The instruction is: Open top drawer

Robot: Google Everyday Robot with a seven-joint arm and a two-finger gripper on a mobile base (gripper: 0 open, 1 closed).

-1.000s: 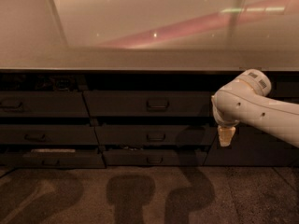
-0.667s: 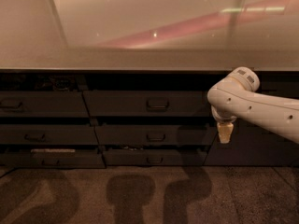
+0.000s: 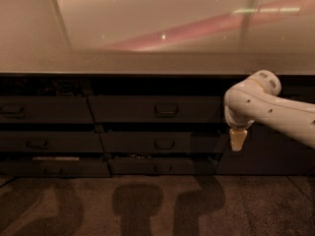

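Camera view looked low across a speckled brown floor (image 3: pixel 275 205), where three dark rounded shadows (image 3: pixel 138 203) lay nearest the lens. Above the floor on the right, a white jointed arm (image 3: pixel 266 107) reached in from the right edge and bent downward, and the gripper (image 3: pixel 237 139) hung from its end as a pale yellowish tip pointing at the floor. Whether that claw was wide or narrow could not be told, and it held nothing visible.

Behind it ran a bank of dark grey drawer fronts in three rows. The top drawer (image 3: pixel 128 109) sat in the upper row, middle of the bank, left of the gripper and apart from it. Its small loop handle (image 3: pixel 166 109) was at centre, and its front looked pushed in. Two shorter fronts (image 3: pixel 162 143) lay stacked beneath it, and another drawer (image 3: pixel 44 110) stood to its left. A pale strip (image 3: pixel 55 158) showed along the bottom-left front. Farthest back, a glossy countertop (image 3: pixel 147 63) spanned the whole width, carrying pinkish reflections.
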